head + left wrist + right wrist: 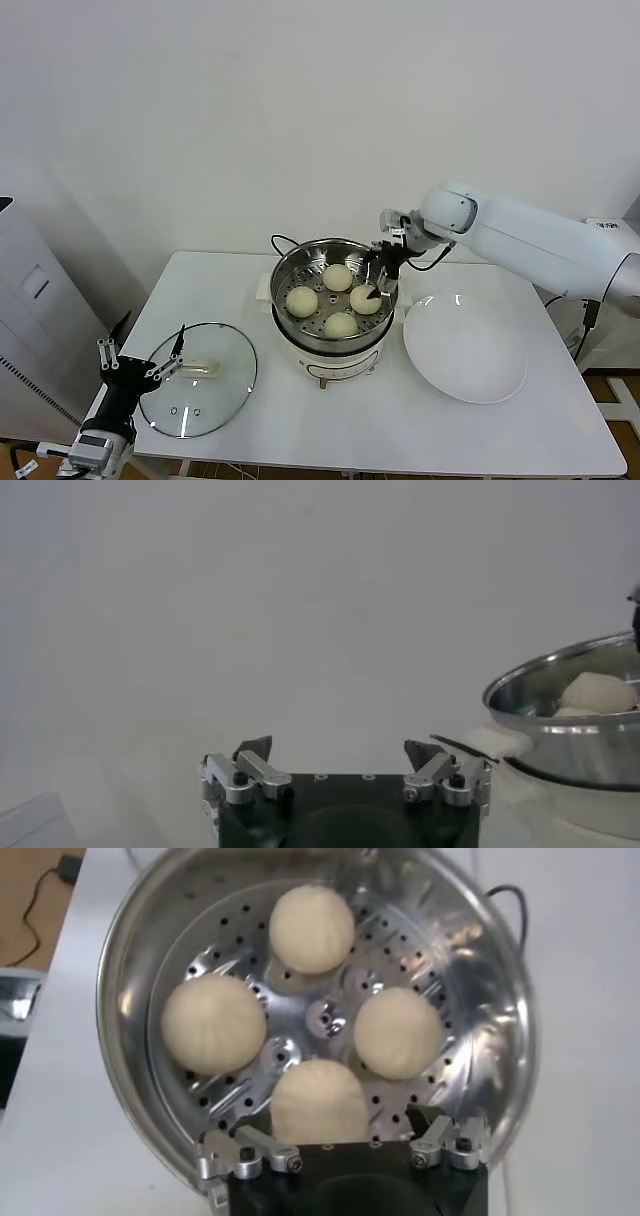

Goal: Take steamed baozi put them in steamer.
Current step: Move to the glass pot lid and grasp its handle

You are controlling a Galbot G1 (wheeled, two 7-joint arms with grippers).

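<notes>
Four cream-white steamed baozi lie in the shiny steel steamer (288,265) on its cream pot body: one at the back (338,277), one left (302,300), one right (365,298), one front (341,324). My right gripper (379,284) hangs open just above the right bun, at the basket's right rim. In the right wrist view the steamer (480,968) fills the frame and my right gripper (325,1120) straddles the nearest baozi (318,1098) with gaps on both sides. My left gripper (141,350) is open and empty at the table's front left.
A round glass lid (215,400) lies flat at the front left, next to the left gripper. A flat white plate (465,345) lies right of the steamer. A black cord (277,242) runs behind the pot. The steamer (570,730) shows in the left wrist view.
</notes>
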